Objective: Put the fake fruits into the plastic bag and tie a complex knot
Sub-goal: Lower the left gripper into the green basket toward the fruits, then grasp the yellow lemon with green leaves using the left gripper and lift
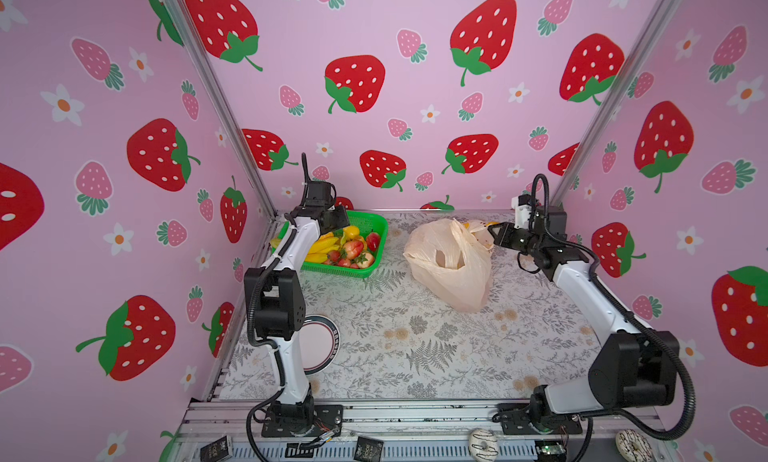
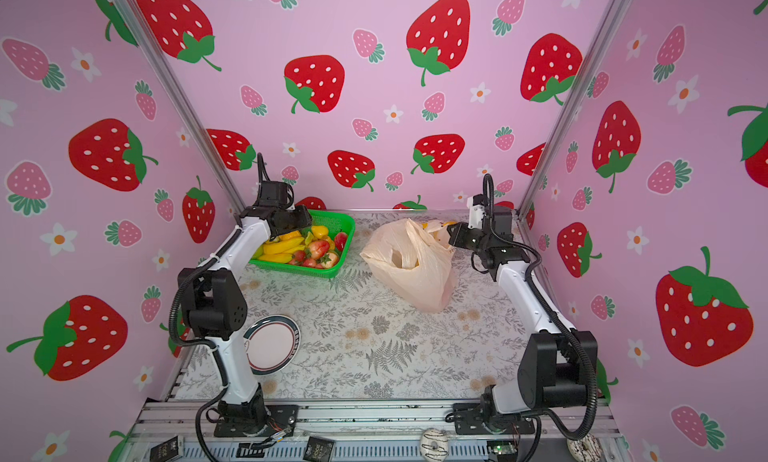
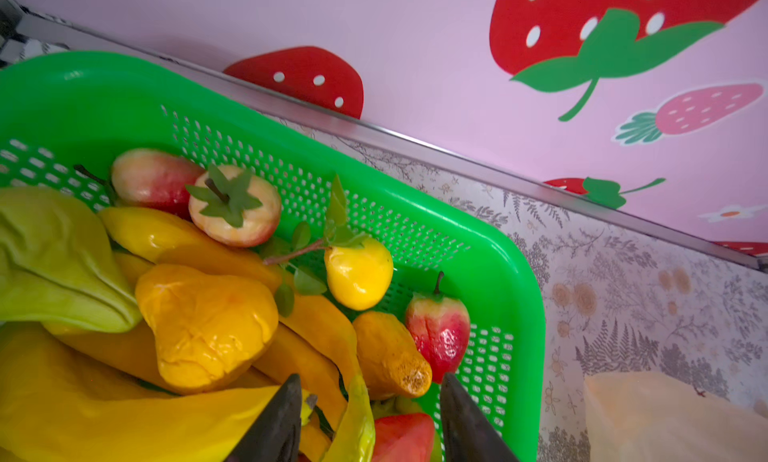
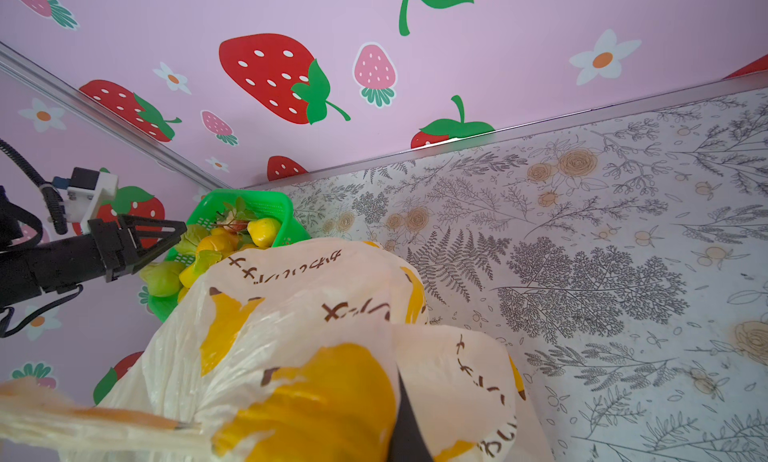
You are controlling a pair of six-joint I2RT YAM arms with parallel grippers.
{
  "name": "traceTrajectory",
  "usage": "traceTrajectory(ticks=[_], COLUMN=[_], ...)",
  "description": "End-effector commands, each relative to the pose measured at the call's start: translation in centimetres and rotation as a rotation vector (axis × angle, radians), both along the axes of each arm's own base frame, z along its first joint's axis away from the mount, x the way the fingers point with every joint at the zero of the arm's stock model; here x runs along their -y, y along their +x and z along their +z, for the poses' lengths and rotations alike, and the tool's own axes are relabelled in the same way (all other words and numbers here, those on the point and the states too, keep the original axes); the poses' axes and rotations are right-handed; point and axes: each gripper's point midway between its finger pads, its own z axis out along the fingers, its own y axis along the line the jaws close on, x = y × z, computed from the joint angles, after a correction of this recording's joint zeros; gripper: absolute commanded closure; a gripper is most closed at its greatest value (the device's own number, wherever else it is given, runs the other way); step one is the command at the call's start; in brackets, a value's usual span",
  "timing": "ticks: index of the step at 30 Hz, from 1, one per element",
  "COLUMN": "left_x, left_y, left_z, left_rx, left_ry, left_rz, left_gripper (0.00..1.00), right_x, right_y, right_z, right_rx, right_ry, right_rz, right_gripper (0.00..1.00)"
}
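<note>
Strawberry-print walls [image 1: 415, 85], fern-patterned desk [image 1: 415, 356], left fingers [image 3: 282, 422] half spread over fake fruits [image 3: 208, 327] in green basket [image 3: 519, 272] at far left corner, right fingers [image 4: 409, 422] mostly buried, pinched shut on plastic bag [image 1: 453, 268] toward far right corner, bag contents unclear, plate [image 1: 320, 347] half hidden behind left arm [image 1: 291, 376]

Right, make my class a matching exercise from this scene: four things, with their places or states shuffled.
Things:
1 basket
2 bag
3 plate
4 left gripper

Places or states:
a pinched by the shut right gripper
b front left, by the left arm
c holds the fruits
d open over the fruits

Pairs: 1-c, 2-a, 3-b, 4-d
</note>
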Motion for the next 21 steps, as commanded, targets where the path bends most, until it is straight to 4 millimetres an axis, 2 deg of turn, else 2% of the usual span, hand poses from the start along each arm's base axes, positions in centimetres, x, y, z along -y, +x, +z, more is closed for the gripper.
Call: traceTrajectory(ticks=[1,9,20,21], left_x=[-1.5,-3.1,-4.3,-3.9], left_y=[0.9,3.3,5.0,5.0], left_z=[-1.3,-2.9,-5.7,-5.8], left_rx=[-0.037,-0.067,-0.125,-0.129], left_ry=[0.023,-0.01,-0.018,-0.037], left_rz=[0.025,0.043,0.04,0.022], left_gripper=[0.43,0.44,0.66,0.69], right_x=[-0.3,-0.2,-0.3,-0.3], right_y=[-0.1,-0.3,-0.3,-0.3], right_z=[-0.5,-0.8,-1.3,-1.3], right_rx=[-0.002,-0.006,-0.015,-0.016], right_ry=[-0.003,-0.008,-0.01,-0.011], right_rz=[0.017,0.017,0.019,0.018], right_gripper=[0.93,0.93,0.93,0.93])
